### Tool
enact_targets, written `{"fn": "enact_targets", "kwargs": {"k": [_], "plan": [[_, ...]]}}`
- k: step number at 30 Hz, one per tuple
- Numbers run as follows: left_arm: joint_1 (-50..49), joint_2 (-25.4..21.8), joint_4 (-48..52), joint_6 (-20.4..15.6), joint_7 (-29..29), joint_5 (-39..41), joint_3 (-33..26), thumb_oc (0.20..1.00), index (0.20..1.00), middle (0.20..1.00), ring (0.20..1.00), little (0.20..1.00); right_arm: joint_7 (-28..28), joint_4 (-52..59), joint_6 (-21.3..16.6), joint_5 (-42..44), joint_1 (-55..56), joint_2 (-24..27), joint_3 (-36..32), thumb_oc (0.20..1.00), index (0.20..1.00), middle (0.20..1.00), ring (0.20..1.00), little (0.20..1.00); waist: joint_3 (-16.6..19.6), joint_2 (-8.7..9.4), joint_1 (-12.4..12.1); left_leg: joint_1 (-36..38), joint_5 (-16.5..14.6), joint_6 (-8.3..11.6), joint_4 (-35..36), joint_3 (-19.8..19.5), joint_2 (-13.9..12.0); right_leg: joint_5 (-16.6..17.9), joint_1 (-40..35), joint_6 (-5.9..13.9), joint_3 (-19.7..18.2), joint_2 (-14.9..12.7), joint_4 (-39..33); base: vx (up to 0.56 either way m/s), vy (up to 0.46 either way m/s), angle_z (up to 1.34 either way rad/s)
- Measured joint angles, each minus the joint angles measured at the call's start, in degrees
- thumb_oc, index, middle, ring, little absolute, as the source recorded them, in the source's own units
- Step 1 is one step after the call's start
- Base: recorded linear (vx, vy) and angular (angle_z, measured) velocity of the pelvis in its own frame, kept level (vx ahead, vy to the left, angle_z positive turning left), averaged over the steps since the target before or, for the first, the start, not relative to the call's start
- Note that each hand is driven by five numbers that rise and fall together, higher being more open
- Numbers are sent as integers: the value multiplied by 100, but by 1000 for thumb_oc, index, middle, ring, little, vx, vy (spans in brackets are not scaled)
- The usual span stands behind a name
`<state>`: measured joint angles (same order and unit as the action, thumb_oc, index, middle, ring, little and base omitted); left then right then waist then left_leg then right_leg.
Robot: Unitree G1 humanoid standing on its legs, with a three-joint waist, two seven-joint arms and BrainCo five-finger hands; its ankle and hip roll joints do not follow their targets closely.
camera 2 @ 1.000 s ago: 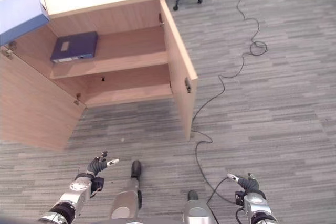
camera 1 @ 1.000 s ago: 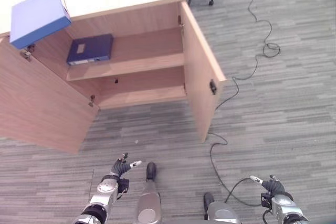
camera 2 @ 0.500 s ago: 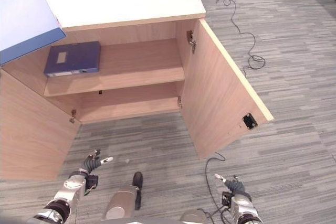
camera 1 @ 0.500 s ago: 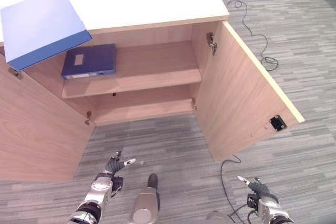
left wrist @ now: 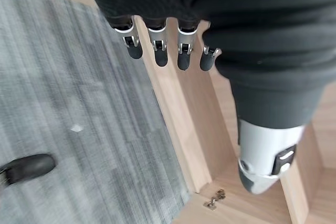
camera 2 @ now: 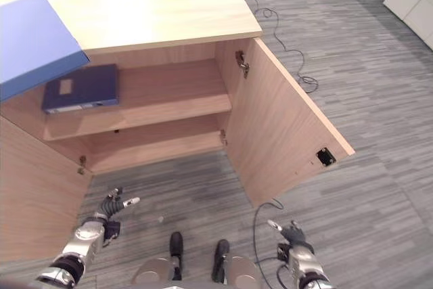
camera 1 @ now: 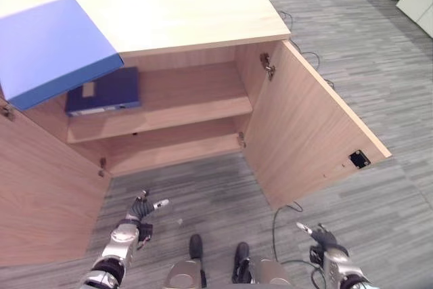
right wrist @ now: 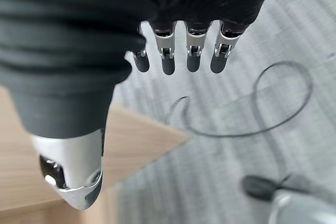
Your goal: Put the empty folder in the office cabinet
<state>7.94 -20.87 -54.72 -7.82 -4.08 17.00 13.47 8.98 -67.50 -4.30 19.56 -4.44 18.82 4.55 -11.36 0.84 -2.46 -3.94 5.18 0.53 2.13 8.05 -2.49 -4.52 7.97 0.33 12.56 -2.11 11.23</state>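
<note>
- Here, a light blue folder point(camera 1: 54, 49) lying on top of the cabinet point(camera 1: 203, 11), overhanging its left front edge.
- Both doors swung wide; a dark blue folder point(camera 1: 103, 92) flat on the upper shelf point(camera 1: 183, 103).
- Left hand point(camera 1: 140, 209) and right hand point(camera 1: 323, 237) low over the carpet point(camera 1: 379, 79), fingers relaxed, holding nothing.

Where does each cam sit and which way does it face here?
Left eye view: head camera looking down at the open cabinet, light blue folder on top, dark blue folder on the shelf; left hand lower left, right hand lower right.
Right eye view: same scene, slightly offset.
Left wrist view: along the open left hand at carpet and cabinet wood.
Right wrist view: along the open right hand at carpet and the door.
Both eyes share everything; both wrists share carpet.
</note>
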Motion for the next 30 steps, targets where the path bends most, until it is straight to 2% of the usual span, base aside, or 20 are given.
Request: {"fn": "enact_targets", "kwargs": {"k": [3, 7, 8, 11, 13, 15, 16, 18, 21, 23, 25, 26, 27, 28, 29, 30], "plan": [[-151, 27, 63, 31, 6, 0, -23, 1000, 1000, 1000, 1000, 1000, -2, -58, 5, -62, 193, 44, 0, 1000, 1000, 1000, 1000, 1000, -4, -33, 29, 91, -12, 26, -40, 81, -70, 3, -122, 2, -67, 75, -72, 27, -35, -16], [-118, 80, 82, 30, 12, -1, -1, 1000, 1000, 1000, 1000, 1000, -10, -56, 64, -114, 405, 57, -14, 1000, 1000, 1000, 1000, 1000, -45, -125, 195, 98, -6, 69, -130, 26, -93, -1, -241, -7, 6, 97, -147, -29, -30, 9], [-84, 121, 84, 30, 14, 0, -1, 1000, 1000, 1000, 1000, 1000, -12, -68, 97, -115, 466, 67, -19, 1000, 1000, 1000, 1000, 1000, -88, -199, 221, 68, 15, 101, -247, -22, -91, 22, -328, -31, 40, 103, -204, -64, -46, 17], [28, 172, 91, 28, 11, 0, -4, 1000, 1000, 1000, 1000, 1000, -21, -72, 122, -118, 418, 85, -16, 1000, 1000, 1000, 1000, 1000, -141, -270, 211, 8, 77, 217, -465, -86, -71, 18, -422, -38, 50, 69, -281, -34, -47, 9], [75, 234, 94, 27, 11, 0, -3, 1000, 1000, 1000, 1000, 1000, -23, -54, 116, -119, 320, 114, -19, 1000, 1000, 1000, 1000, 1000, -200, -312, 208, 0, 257, 488, -558, -148, -48, 39, -564, -124, 61, 30, -424, -30, -10, 8], [71, 251, 77, 30, 10, 1, -1, 1000, 1000, 1000, 1000, 1000, -23, -54, 113, -116, 278, 133, -18, 1000, 1000, 1000, 1000, 1000, -251, -251, 202, -95, 308, 575, -704, -150, -49, 125, -632, -368, 119, -1, -483, -23, 44, 8], [93, 255, 65, 32, 14, 0, 0, 1000, 1000, 1000, 1000, 1000, -21, -45, 113, -116, 238, 150, -23, 1000, 1000, 1000, 1000, 1000, -280, -229, 230, -231, 242, 627, -963, -14, -116, 213, -672, -554, 239, -57, -549, 8, 53, 29], [122, 255, 40, 33, 15, 0, -1, 1000, 1000, 1000, 1000, 1000, -21, -51, 121, -115, 301, 155, -24, 1000, 1000, 1000, 1000, 1000, -309, -169, 364, -266, 242, 630, -1174, 205, -492, 278, -874, -585, 416, -55, -776, 17, 61, 41], [85, 262, 16, 42, 18, 0, -1, 1000, 1000, 1000, 1000, 1000, -24, -46, 120, -115, 350, 226, -23, 1000, 1000, 1000, 1000, 1000, -342, -113, 377, -12, 264, 665, -1022, 131, -1061, 288, -973, -573, 412, -68, -823, -10, 109, 5], [146, 267, 17, 39, 14, 0, -1, 1000, 1000, 1000, 1000, 1000, -26, -44, 122, -118, 345, 272, -23, 1000, 1000, 1000, 1000, 1000, -339, -110, 398, 145, 428, 915, -942, 72, -1343, 329, -977, -548, 450, -140, -846, 9, 150, 7], [151, 290, 17, 31, 9, 0, -2, 1000, 1000, 1000, 1000, 1000, -26, -35, 124, -177, 323, 311, -21, 1000, 1000, 1000, 1000, 1000, -336, -102, 495, 400, 474, 988, -843, -41, -1599, 403, -994, -433, 475, -226, -818, 35, 193, 11], [123, 301, 21, 32, 9, 1, -3, 1000, 1000, 1000, 1000, 1000, -27, -20, 122, -282, 312, 337, -21, 1000, 1000, 1000, 1000, 1000, -309, -158, 527, 671, 531, 1085, -626, -172, -1742, 411, -995, -338, 452, -244, -795, 25, 233, 6], [131, 323, 22, 31, 9, 0, -3, 1000, 1000, 1000, 1000, 1000, -29, -25, 127, -289, 338, 362, -20, 1000, 1000, 1000, 1000, 1000, -265, -240, 541, 827, 621, 1155, -470, -241, -1792, 403, -992, -205, 446, -238, -776, 5, 411, 16], [162, 401, 21, 27, 1, 2, -3, 1000, 1000, 1000, 1000, 1000, -38, -18, 135, -302, 351, 445, -23, 1000, 1000, 1000, 1000, 1000, -221, -375, 537, 864, 934, 1404, -515, -312, -1793, 453, -963, 39, 476, -373, -697, -14, 336, 23], [197, 388, 21, 24, 1, 1, -3, 1000, 1000, 1000, 1000, 1000, -55, -18, 143, -328, 345, 441, -22, 1000, 1000, 1000, 1000, 1000, -232, -305, 523, 816, 807, 1547, -586, -439, -1695, 497, -940, 105, 456, -544, -682, -17, 330, 25], [185, 391, 21, 24, -1, 2, -2, 1000, 1000, 1000, 1000, 1000, -56, -13, 170, -329, 307, 469, -16, 1000, 1000, 1000, 1000, 1000, -222, -319, 523, 828, 814, 1425, -530, -373, -1693, 488, -926, 221, 443, -615, -640, -14, 202, 12]]}}
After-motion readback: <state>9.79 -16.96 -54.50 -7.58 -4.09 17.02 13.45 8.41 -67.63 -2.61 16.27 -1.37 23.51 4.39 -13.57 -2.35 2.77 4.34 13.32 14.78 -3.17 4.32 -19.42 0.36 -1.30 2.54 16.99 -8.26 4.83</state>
